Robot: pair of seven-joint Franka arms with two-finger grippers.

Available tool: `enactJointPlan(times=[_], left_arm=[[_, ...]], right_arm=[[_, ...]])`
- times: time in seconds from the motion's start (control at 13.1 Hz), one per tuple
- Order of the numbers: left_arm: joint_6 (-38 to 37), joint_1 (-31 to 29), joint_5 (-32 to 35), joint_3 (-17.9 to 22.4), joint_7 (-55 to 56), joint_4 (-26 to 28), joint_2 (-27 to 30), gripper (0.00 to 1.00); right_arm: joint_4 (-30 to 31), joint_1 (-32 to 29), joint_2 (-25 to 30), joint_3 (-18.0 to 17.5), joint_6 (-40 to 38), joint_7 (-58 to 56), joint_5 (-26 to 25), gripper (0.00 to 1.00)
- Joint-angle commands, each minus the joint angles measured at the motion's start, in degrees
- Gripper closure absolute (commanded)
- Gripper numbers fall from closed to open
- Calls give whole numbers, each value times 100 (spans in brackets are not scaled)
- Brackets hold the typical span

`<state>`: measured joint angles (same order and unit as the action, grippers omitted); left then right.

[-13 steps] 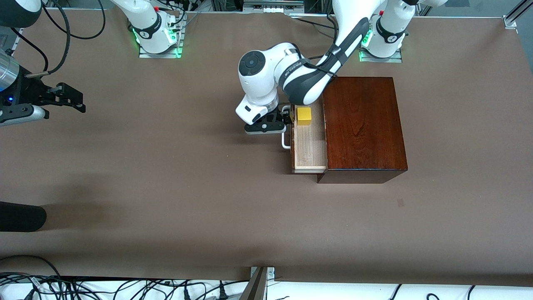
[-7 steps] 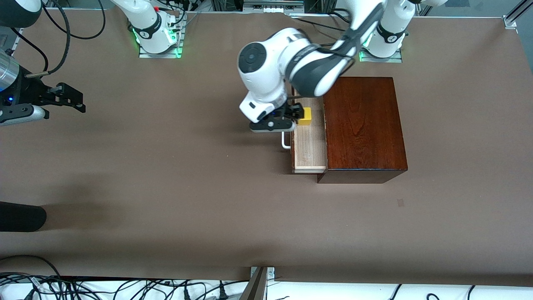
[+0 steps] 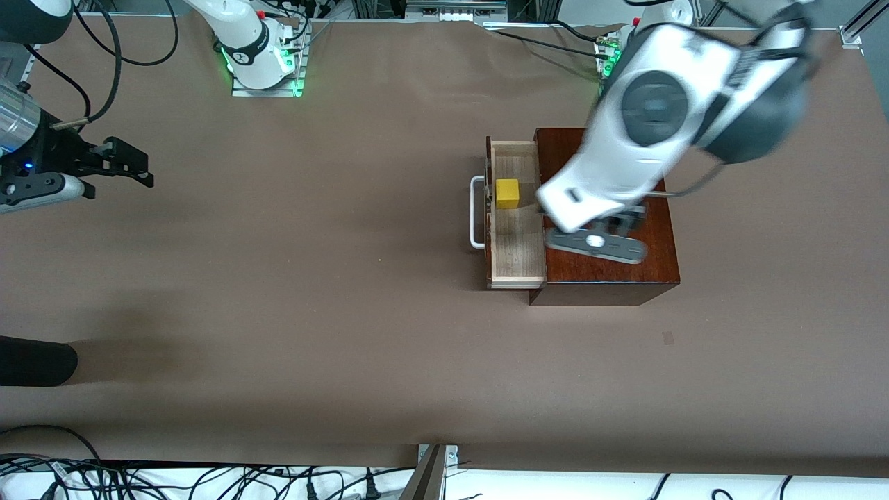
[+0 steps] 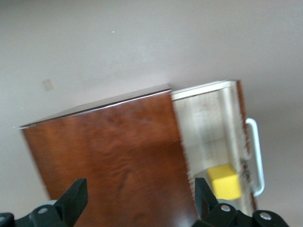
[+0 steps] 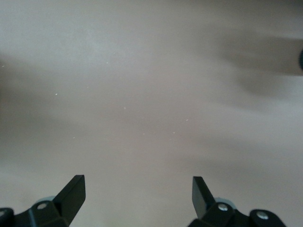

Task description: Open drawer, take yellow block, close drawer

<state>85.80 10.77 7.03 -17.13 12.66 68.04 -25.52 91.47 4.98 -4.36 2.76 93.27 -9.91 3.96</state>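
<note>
The left gripper (image 3: 621,226) hangs in the air over the top of the dark mahogany box (image 3: 604,208), its two black fingers (image 4: 75,196) spread wide apart with nothing between them. In the left wrist view, the glossy reddish-brown lid fills the space between the fingertips. Beside the box, the drawer (image 3: 515,260) is pulled out toward the right arm's end of the table, showing its pale-wood floor and its white U-shaped handle (image 3: 476,212) on the front. The yellow block (image 3: 508,193) sits inside the drawer, close to the drawer front and toward the end of the tray farther from the front camera. It is untouched by either gripper. The right gripper (image 3: 132,167) waits well apart, above the brown table (image 3: 278,312) at the right arm's end, its fingers (image 5: 73,189) also spread open and empty.
</note>
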Motion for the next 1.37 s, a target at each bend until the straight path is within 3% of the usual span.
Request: enactJointPlan(times=[0.0, 0.23, 0.53, 0.61, 0.84, 0.99, 1.14, 1.29], left_arm=[[-169, -652, -245, -44, -1078, 227, 302, 0], [-160, -1408, -606, -36, -1968, 218, 302, 0], [-231, -1920, -361, 8, -2163, 368, 355, 0], [-213, -1920, -342, -9, -2093, 568, 520, 0], [837, -1929, -342, -27, -2066, 2584, 1879, 0], [1490, -1929, -342, -27, -2075, 3528, 2453, 0], [1518, -1929, -351, 17, -2145, 3506, 2447, 0], [1519, -1929, -351, 17, -2145, 3418, 2377, 0]], right_arm=[[-103, 169, -381, -13, -316, -412, 132, 0], [-391, 652, -364, -65, -370, -1318, 96, 0], [-419, 1608, -512, -215, -108, -1295, 123, 0], [-419, 1855, -574, -215, -3, -1311, 123, 0], [-454, 2584, -908, -355, 234, -1688, 44, 0], [-463, 3007, -1119, -390, 594, -1742, 53, 0], [-760, 3515, -1460, -408, 877, -1716, 26, 0], [-1435, 3895, -2118, -408, 904, -1768, -148, 0]])
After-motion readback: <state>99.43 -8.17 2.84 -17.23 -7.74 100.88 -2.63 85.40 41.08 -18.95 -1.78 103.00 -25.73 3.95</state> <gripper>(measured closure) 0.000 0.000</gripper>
